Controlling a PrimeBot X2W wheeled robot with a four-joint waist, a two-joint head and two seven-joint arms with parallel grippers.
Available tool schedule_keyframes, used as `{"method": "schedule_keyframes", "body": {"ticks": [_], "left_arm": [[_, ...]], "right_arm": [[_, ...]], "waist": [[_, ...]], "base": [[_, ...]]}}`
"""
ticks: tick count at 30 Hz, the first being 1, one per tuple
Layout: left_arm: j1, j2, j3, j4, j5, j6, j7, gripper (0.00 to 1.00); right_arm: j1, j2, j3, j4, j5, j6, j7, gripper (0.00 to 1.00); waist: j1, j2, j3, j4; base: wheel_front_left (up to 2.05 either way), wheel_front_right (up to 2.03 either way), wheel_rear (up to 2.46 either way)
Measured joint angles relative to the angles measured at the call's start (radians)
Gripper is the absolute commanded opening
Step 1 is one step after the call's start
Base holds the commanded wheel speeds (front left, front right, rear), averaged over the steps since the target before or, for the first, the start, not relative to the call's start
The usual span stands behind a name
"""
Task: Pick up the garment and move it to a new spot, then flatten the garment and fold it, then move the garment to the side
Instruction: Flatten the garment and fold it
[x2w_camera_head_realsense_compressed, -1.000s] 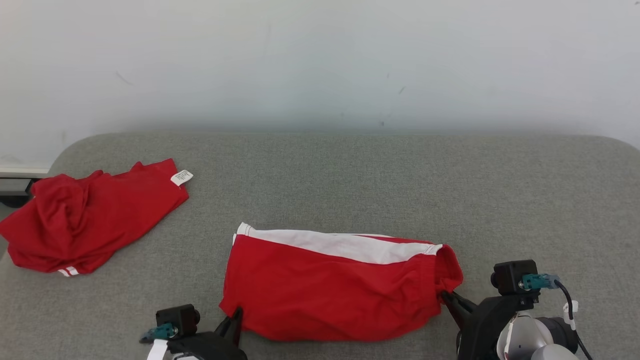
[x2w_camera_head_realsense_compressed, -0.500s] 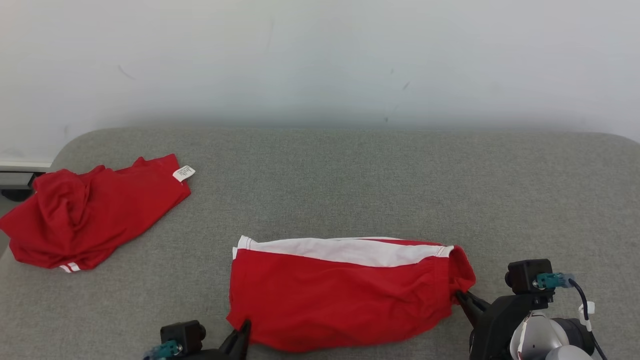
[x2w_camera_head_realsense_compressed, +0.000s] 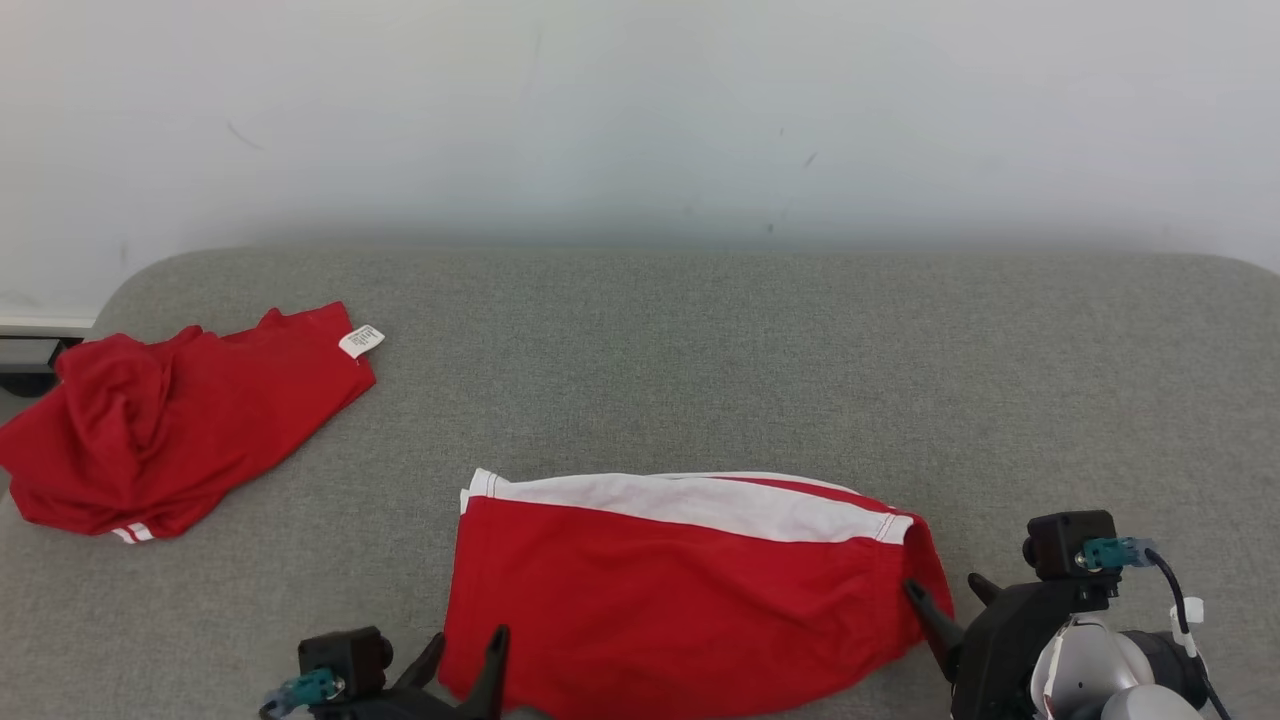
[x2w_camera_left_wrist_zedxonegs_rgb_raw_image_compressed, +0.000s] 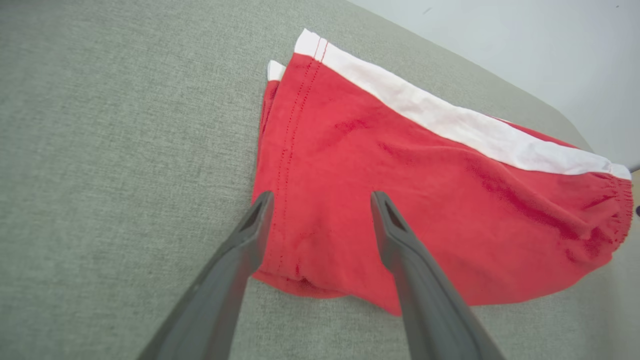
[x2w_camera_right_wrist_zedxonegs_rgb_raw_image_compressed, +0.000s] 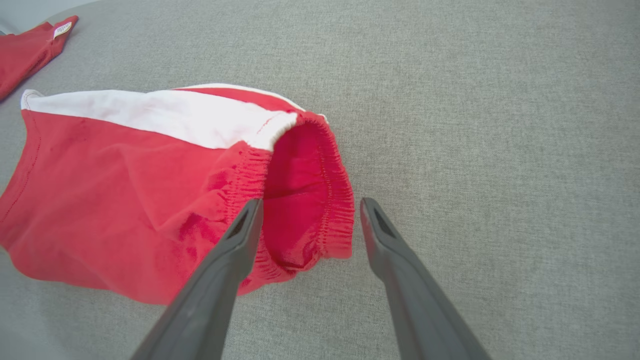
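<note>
- The red shorts (x2w_camera_head_realsense_compressed: 680, 590) with a white side stripe (x2w_camera_head_realsense_compressed: 700, 500) lay flat on the grey cushion (x2w_camera_head_realsense_compressed: 700, 360), at the lower middle of the head view.
- The left gripper (x2w_camera_head_realsense_compressed: 466, 640) sat at the lower left of that view by the shorts' leg hem. Its fingers were spread and pinched nothing.
- The right gripper (x2w_camera_head_realsense_compressed: 943, 588) sat at the lower right by the waistband, with its fingers also spread wide and nothing between them.
- The head view took in a second red garment (x2w_camera_head_realsense_compressed: 170, 430), crumpled at the cushion's left edge well apart from the shorts. A white label (x2w_camera_head_realsense_compressed: 361, 340) showed at its upper corner, and the pale wall (x2w_camera_head_realsense_compressed: 640, 110) filled the top of the frame.
- The left wrist view gave the hem stitching close up. One finger lay along the hem's outer edge and the other over the red cloth; whether they touched the cloth could not be told.
- The right wrist view looked into the gaping elastic waistband (x2w_camera_right_wrist_zedxonegs_rgb_raw_image_compressed: 335, 200) and showed the red inside of the shorts. One finger lay over the gathered band and the other over bare cushion just beside it.
</note>
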Motion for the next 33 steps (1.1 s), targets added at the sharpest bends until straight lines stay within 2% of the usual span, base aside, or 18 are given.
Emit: {"method": "schedule_keyframes", "body": {"ticks": [6,9,13,23,29,33], "left_arm": [[0.017,0.053,0.033,-0.087,0.032,0.021,0.005,1.0],[0.014,0.07,0.073,-0.154,0.07,0.035,-0.041,1.0],[0.015,0.081,0.11,-0.21,0.117,0.043,-0.095,1.0],[0.074,0.139,0.175,-0.258,0.2,0.043,-0.139,1.0],[0.12,0.157,0.212,-0.266,0.227,0.044,-0.142,1.0],[0.12,0.158,0.224,-0.281,0.228,0.044,-0.129,1.0]], "right_arm": [[0.003,0.008,-0.061,-0.006,-0.041,0.0,-0.016,1.0],[0.017,0.054,-0.117,-0.022,-0.044,0.0,-0.061,1.0],[0.018,0.088,-0.138,-0.029,-0.068,0.0,-0.111,1.0],[0.018,0.132,-0.174,-0.061,-0.09,-0.003,-0.262,1.0],[0.06,0.131,-0.187,-0.067,-0.091,-0.003,-0.341,1.0],[0.092,0.124,-0.183,-0.086,-0.091,0.025,-0.38,1.0]], "waist": [[0.0,0.0,-0.01,-0.002],[0.0,0.0,-0.026,-0.004],[0.0,0.0,-0.039,-0.015],[0.0,-0.0001,-0.067,-0.067],[-0.0001,-0.0001,-0.081,-0.102],[-0.0001,-0.0001,-0.089,-0.116]], "base": [[0.0,0.0,0.0],[0.0,0.0,0.0],[0.0,0.0,0.0],[0.0,0.0,0.0],[0.0,0.0,0.0],[0.0,0.0,0.0]]}}
